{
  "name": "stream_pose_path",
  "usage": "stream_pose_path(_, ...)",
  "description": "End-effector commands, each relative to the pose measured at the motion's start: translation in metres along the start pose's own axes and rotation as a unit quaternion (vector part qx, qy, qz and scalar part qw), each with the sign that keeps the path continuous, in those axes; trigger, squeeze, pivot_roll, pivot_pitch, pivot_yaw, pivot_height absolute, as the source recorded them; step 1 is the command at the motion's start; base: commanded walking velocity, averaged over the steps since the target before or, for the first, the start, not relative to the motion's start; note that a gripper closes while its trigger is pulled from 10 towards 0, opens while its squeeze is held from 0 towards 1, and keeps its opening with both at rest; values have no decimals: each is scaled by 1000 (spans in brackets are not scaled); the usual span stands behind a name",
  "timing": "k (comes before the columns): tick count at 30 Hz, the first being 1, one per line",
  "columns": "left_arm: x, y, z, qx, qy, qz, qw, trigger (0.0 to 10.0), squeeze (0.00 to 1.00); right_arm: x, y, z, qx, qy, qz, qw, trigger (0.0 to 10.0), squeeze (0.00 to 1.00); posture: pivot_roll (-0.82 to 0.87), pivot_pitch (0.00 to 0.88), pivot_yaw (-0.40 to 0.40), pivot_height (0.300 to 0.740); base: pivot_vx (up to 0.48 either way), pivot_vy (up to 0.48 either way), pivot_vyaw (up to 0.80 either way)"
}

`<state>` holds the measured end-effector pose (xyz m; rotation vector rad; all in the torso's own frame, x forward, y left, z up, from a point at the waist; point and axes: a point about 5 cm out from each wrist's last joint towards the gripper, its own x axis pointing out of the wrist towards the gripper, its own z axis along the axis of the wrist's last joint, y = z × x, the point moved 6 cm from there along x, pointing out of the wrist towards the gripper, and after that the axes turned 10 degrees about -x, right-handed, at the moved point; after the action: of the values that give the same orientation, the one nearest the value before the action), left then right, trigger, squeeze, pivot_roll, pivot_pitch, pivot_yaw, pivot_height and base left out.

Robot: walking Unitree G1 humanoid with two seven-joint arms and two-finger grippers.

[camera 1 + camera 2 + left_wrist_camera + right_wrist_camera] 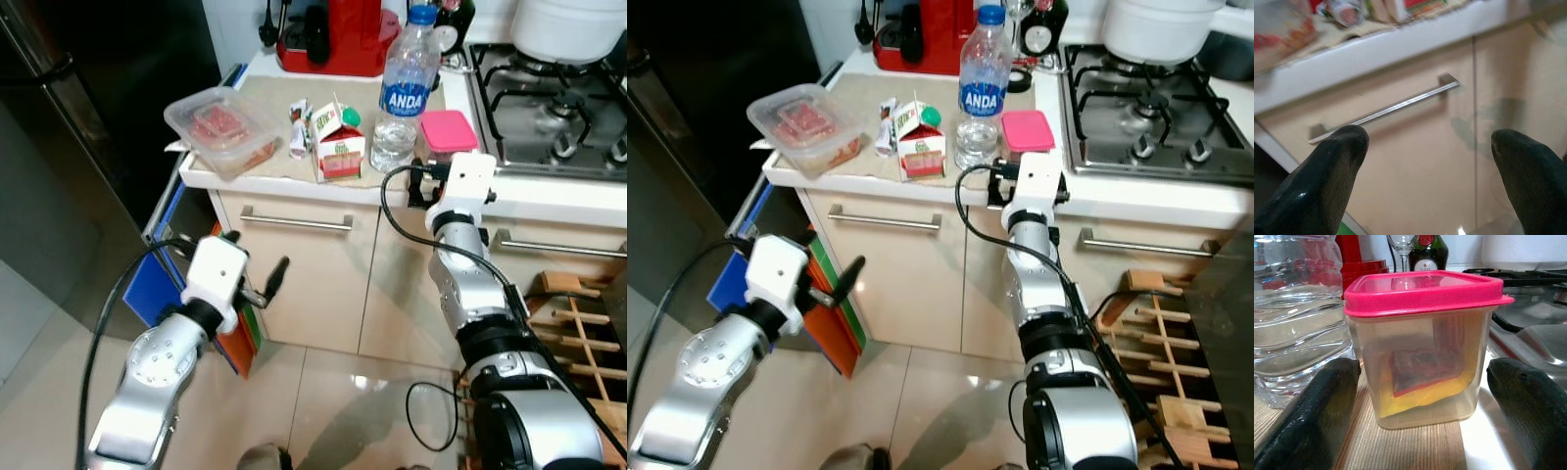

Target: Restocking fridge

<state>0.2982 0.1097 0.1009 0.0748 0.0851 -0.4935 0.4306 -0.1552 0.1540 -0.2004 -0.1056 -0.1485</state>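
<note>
A clear tub with a pink lid (pixel 1425 347) stands on the counter between the water bottle (pixel 407 88) and the stove (pixel 549 98). My right gripper (pixel 1422 369) is open at the counter's edge, one finger on each side of the tub and not touching it. Further left on the mat are a small milk carton (pixel 338 145), a little bottle (pixel 299 127) and a clear box of meat (pixel 220 127). My left gripper (pixel 269 284) is open and empty, low in front of the drawer handle (pixel 1386 110).
The dark fridge (pixel 98 117) stands shut at the left. A red coffee machine (pixel 333 34) sits at the back of the counter, a white pot (pixel 568 29) on the stove. Blue and orange boards (pixel 162 284) lean by the cabinet. A wooden rack (pixel 578 323) stands at the right.
</note>
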Motion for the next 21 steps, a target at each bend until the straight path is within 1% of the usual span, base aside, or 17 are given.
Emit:
stream_pose_path(1, 0, -2, -4, 10, -2, -8, 1000, 10000, 0, 4, 4, 8, 10, -8, -1, 1000, 10000, 0, 182, 68, 91, 740, 0, 0, 0)
stream_pose_path(5, 3, -12, -12, -4, -9, -32, 999, 10000, 0, 6, 9, 6, 13, 1, 3, 1000, 10000, 0, 176, 69, 89, 740, 0, 0, 0)
stream_pose_path(9, 4, -14, -12, -15, -18, -36, 999, 10000, 0, 8, 12, 8, 16, 0, 9, 1000, 10000, 0, 175, 70, 88, 740, 0, 0, 0)
stream_pose_path(13, 0, -15, -16, -40, -21, -37, 998, 10000, 0, 11, 15, 11, 16, 2, 13, 1000, 10000, 0, 174, 75, 85, 740, 0, 0, 0)
stream_pose_path(14, -2, -15, -17, -42, -21, -36, 998, 10000, 0, 12, 15, 10, 17, 6, 13, 1000, 10000, 286, 175, 75, 84, 740, 0, 0, 0)
stream_pose_path(15, -4, -14, -19, -47, -22, -34, 998, 10000, 0, 12, 15, 10, 17, 8, 13, 1000, 10000, 808, 176, 77, 83, 740, 0, 0, 0)
stream_pose_path(16, -6, -13, -20, -49, -23, -32, 998, 10000, 0, 13, 15, 9, 17, 9, 13, 1000, 10000, 808, 176, 77, 83, 740, 0, 0, 0)
stream_pose_path(17, -7, -13, -21, -51, -24, -30, 998, 10000, 0, 13, 15, 9, 17, 9, 13, 1000, 10000, 1000, 178, 78, 81, 740, 0, 0, 0)
stream_pose_path(18, -10, -12, -24, -64, -25, -24, 997, 10000, 0, 13, 16, 8, 17, 11, 16, 1000, 10000, 1000, 178, 79, 80, 740, 0, 0, 0)
stream_pose_path(19, -11, -11, -24, -68, -24, -22, 997, 10000, 0, 13, 16, 8, 17, 11, 16, 1000, 10000, 1000, 178, 79, 80, 740, 0, 0, 0)
stream_pose_path(21, -11, -11, -23, -65, -25, -20, 997, 10000, 0, 13, 17, 8, 16, 11, 18, 1000, 10000, 1000, 177, 79, 79, 740, 0, 0, 0)
